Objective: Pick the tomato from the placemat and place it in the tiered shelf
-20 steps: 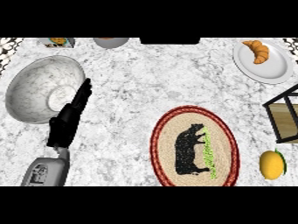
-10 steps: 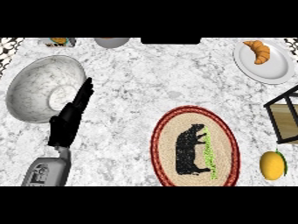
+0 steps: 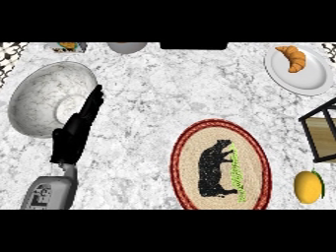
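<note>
Honestly, the tomato's already been taken off the placemat. The left hand (image 3: pixel 74 135) sits over at the left of the worktop (image 3: pixel 170 98), fingers straight and holding nothing, tips over the rim of the marble bowl (image 3: pixel 43 96). The right hand doesn't show at all. Weird bit: the placemat (image 3: pixel 192 177) carries only its cow print. A yellow-orange fruit lies on the worktop just right of the mat, near the tiered shelf (image 3: pixel 332 129). So at most the carry and drop-off are left, I'd say.
</note>
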Motion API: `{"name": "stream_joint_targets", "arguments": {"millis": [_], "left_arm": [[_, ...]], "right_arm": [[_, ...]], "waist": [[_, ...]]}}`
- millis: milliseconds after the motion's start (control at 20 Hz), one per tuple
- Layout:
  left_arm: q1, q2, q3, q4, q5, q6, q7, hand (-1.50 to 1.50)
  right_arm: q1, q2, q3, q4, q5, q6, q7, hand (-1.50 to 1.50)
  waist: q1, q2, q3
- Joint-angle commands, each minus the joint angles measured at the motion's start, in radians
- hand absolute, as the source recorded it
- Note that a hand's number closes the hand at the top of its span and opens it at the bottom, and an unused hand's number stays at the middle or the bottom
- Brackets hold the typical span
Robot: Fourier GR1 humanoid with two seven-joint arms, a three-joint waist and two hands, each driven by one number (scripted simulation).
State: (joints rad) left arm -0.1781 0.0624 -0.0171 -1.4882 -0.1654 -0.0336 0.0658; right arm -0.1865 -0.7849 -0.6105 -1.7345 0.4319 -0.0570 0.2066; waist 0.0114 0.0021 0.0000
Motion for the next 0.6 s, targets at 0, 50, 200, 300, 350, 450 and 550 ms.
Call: {"name": "stream_joint_targets", "arguments": {"millis": [0,50,200,300,350,450,550], "left_arm": [[-0.041,0.002,0.029,0.075,0.017,-0.006,-0.031,0.0],[-0.01,-0.007,0.004,0.032,-0.004,0.008,-0.018,0.0],[0.023,-0.033,-0.029,0.011,-0.024,0.024,-0.028,0.0],[-0.052,-0.02,0.01,0.129,-0.022,0.026,-0.079,0.0],[0.008,-0.012,0.001,0.015,-0.008,0.014,-0.025,0.0],[0.022,0.0,-0.003,-0.023,-0.01,0.005,0.005,0.0],[0.001,0.009,0.024,0.019,0.017,-0.015,-0.011,0.0]], "right_arm": [[-0.115,0.026,0.039,0.16,0.014,-0.082,-0.052,1.5],[-0.111,0.103,-0.057,0.127,-0.19,-0.043,-0.083,1.5],[-0.167,0.059,-0.056,0.22,-0.203,-0.032,-0.131,1.5],[-0.19,0.064,-0.031,0.26,-0.191,-0.051,-0.148,1.5],[-0.194,0.054,-0.043,0.343,-0.191,-0.064,-0.218,1.5],[-0.189,0.05,-0.077,0.412,-0.226,-0.058,-0.284,1.5],[-0.234,0.035,-0.02,0.451,-0.193,-0.085,-0.289,1.5]], "waist": [[-0.002,0.002,0.0],[-0.005,-0.002,0.003],[-0.003,-0.002,0.001],[-0.01,0.0,0.0],[-0.005,-0.001,0.0],[-0.005,-0.002,0.001],[-0.005,-0.001,0.0]]}}
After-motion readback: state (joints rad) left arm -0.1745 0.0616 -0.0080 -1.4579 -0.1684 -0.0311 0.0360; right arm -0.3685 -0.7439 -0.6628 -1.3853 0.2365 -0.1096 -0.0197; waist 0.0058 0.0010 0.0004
